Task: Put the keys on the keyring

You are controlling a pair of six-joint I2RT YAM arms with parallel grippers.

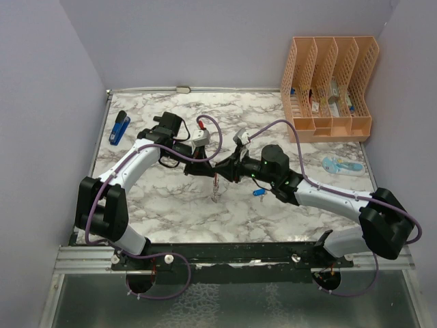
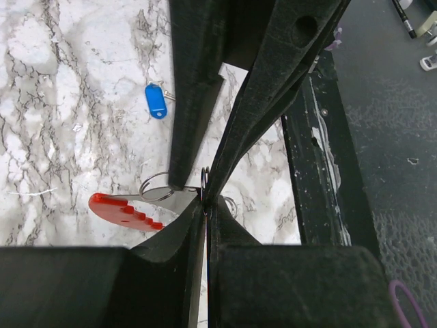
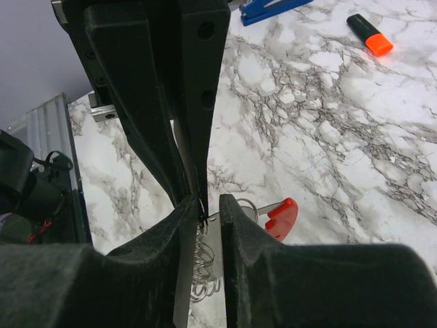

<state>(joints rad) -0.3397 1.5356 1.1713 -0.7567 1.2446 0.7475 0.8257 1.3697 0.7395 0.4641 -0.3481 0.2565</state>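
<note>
Left gripper [image 2: 205, 205] and right gripper [image 3: 208, 212] are met tip to tip near the centre of the marble surface [image 1: 164, 205]. The keyring [image 2: 123, 210] is held by the left one. Left fingers [image 2: 184, 239] are seen pressed together on its thin wire loop. Right fingers [image 3: 239, 232] are seen opening around its silvery metal side, with the red crescent sticking out at 3 o'clock in the right wrist view. The blue-headed key [image 1: 258, 192] is left lying on the surface, apart from the ring, at 4 o'clock of the fingertips in the top view. A blue stapler [image 1: 119, 128] is seen at 10 o'clock, an orange organizer [image 1: 328, 85] at 2 o'clock, and an orange-and-black marker [image 3: 369, 34] only in the right wrist view.
</note>
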